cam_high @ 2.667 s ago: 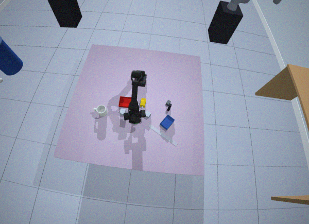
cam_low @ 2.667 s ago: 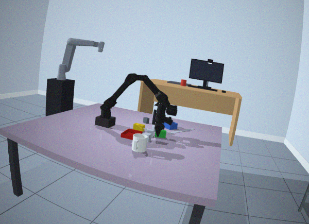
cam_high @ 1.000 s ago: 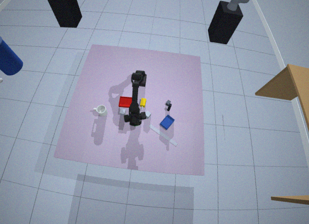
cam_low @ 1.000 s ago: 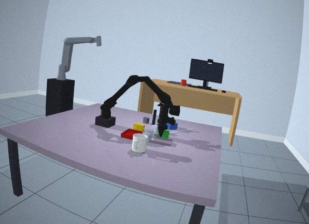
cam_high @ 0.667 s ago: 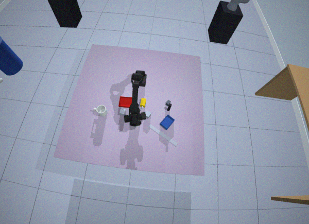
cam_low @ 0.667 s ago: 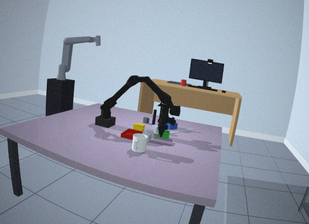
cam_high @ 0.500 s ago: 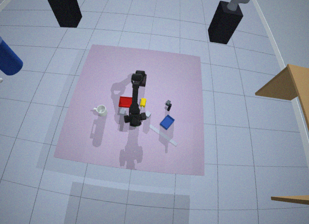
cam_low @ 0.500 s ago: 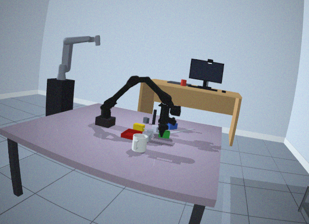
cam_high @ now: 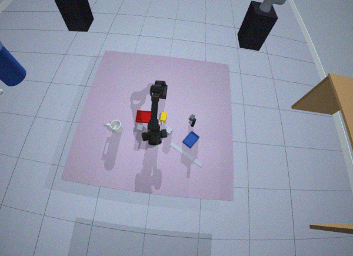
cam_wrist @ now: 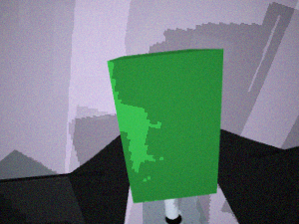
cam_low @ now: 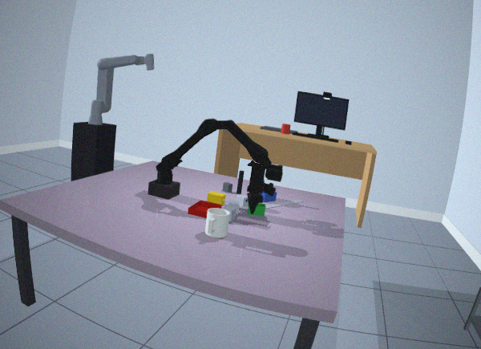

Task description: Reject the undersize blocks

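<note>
The task looks to be at the testing stage, with sorting still ahead. The jaws [cam_high: 154, 140] [cam_low: 253, 206] are part open, closed on the green gauge [cam_low: 256, 209] [cam_wrist: 169, 124], which is over the purple table, its pin [cam_wrist: 170, 207] pointing towards a steel block [cam_wrist: 150, 215]. A dark hole shows at the pin's tip; I can't tell whether it has entered. Two pale blocks stand out: the near block [cam_high: 139, 127] [cam_low: 232, 212] beside the red tray [cam_high: 143, 116] [cam_low: 199, 208], the far block [cam_high: 169, 130] [cam_low: 242, 200] beyond the arm. No block shows in the tray's visible part. Remaining, I judge: finish gauging, move any rejects, set the gauge down, withdraw.
</note>
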